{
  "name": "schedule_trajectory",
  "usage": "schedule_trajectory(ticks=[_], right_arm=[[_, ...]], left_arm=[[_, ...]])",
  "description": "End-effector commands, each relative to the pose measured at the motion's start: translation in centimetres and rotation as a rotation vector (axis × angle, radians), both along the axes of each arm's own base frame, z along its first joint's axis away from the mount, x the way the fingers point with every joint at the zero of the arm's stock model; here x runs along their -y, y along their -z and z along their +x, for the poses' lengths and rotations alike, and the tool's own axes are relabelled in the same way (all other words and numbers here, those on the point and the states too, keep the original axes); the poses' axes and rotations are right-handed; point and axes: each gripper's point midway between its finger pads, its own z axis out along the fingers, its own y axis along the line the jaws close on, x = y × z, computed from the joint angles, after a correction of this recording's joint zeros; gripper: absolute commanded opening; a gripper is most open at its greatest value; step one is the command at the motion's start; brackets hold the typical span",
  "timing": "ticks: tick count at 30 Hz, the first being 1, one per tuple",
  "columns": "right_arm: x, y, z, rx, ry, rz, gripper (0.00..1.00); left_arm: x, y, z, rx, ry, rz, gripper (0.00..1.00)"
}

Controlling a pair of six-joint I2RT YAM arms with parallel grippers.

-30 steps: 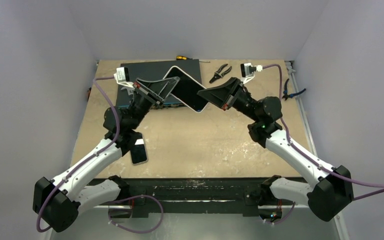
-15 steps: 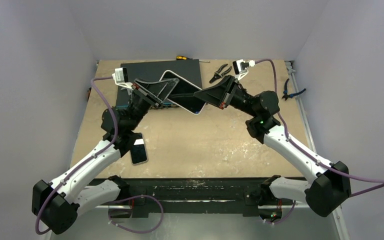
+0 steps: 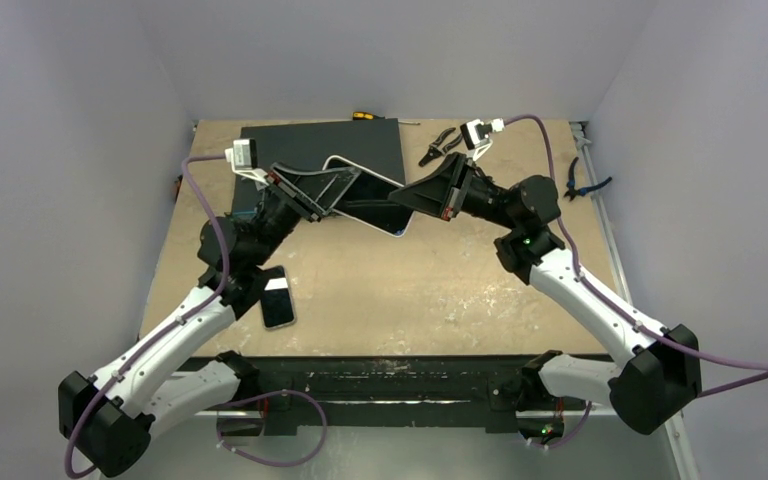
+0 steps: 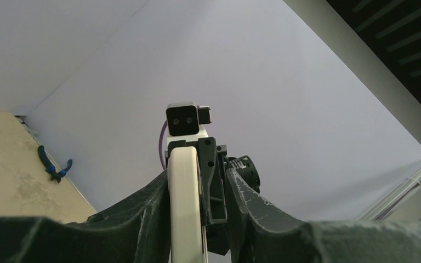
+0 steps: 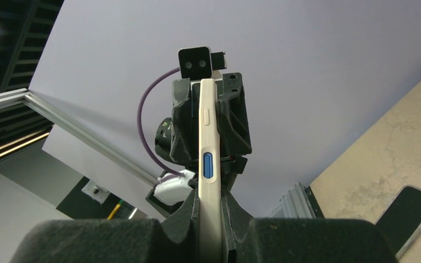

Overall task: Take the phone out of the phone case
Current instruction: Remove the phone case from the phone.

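Note:
A white phone case (image 3: 370, 205) with a dark face hangs in the air over the back of the table, between both grippers. Whether a phone sits in it I cannot tell. My right gripper (image 3: 412, 197) is shut on its right end; in the right wrist view both pads press the case's edge (image 5: 208, 131), which has a blue button. My left gripper (image 3: 345, 190) surrounds the left end with its jaws parted. There the case (image 4: 185, 208) leans on one finger (image 4: 148, 213), with a gap to the other. A bare phone (image 3: 278, 300) lies flat beside my left forearm.
A large black mat (image 3: 300, 140) lies at the back, with a dark box (image 3: 248, 207) under my left wrist. Black pliers (image 3: 440, 145) and a screwdriver (image 3: 365, 115) lie near the back wall. Blue-handled pliers (image 3: 585, 185) sit at the right edge.
My left jaws have opened off the case. The right gripper has turned a little and the case has tipped flatter and lower.

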Motion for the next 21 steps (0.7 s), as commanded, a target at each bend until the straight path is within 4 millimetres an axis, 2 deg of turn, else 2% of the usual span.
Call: schedule_trajectory(ticks=[1,4,9,13,17,19,20,21], right_arm=[[1.27,-3.72,-1.01,0.103,0.016,0.056,0.00],[1.40,-3.78,-0.93,0.107,0.018,0.055,0.00],[1.77,-4.00,-0.84,0.110,0.024,0.073,0.00],[1.93,-4.16,-0.84,0.114,0.023,0.086,0.00],[1.87,-4.15,-0.75,0.113,0.022,0.086,0.00],[1.87,-4.11,-0.74,0.111,0.021,0.085,0.00],[1.87,-4.11,-0.84,0.115,0.021,0.085,0.00],[1.91,-4.14,-0.96,0.126,0.021,0.083,0.00]], left_arm=[[-0.82,-2.43,-1.98,0.095,0.001,-0.010,0.37],[-0.93,-2.52,-2.07,0.097,-0.006,0.000,0.37],[-0.98,-2.20,-2.07,0.092,-0.009,0.007,0.31],[-0.96,-2.07,-2.13,0.091,-0.006,0.006,0.22],[-0.82,-1.94,-2.14,0.091,0.002,0.006,0.20],[-0.76,-2.01,-2.18,0.096,0.006,0.004,0.11],[-0.78,-2.03,-2.17,0.097,0.005,0.003,0.03],[-0.84,-2.08,-2.07,0.094,0.001,-0.001,0.00]])
